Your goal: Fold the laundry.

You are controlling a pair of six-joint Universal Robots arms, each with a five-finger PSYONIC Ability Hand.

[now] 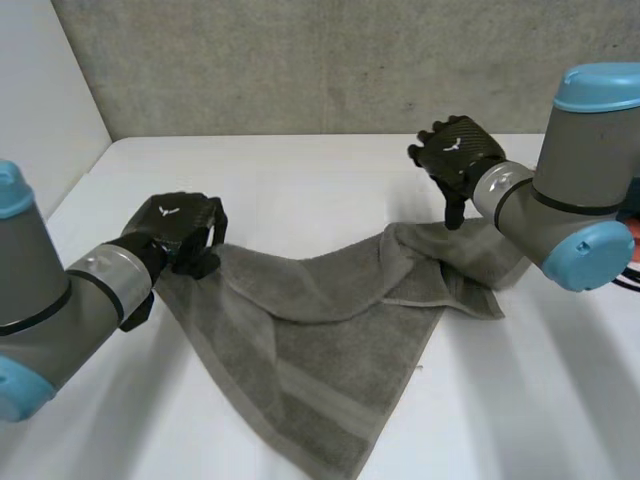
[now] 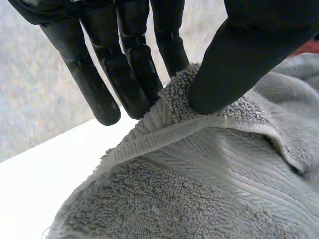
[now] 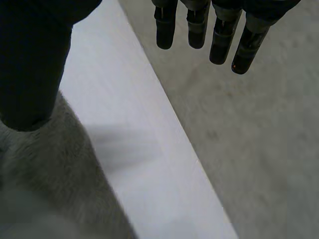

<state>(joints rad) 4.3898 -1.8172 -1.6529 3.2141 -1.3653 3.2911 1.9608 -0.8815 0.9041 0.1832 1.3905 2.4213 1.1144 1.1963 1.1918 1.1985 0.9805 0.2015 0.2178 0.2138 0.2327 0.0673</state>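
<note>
Head view: unfolded and rumpled on the bench (image 1: pixel 300 190), the grey towel (image 1: pixel 310 340) is being pinched at one corner by the left robot hand (image 1: pixel 175 228), the right robot hand (image 1: pixel 455 150) being held open above it.

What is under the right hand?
One end of the grey towel, on the white table, lies below the open right hand; anything beneath the towel is covered.
</note>
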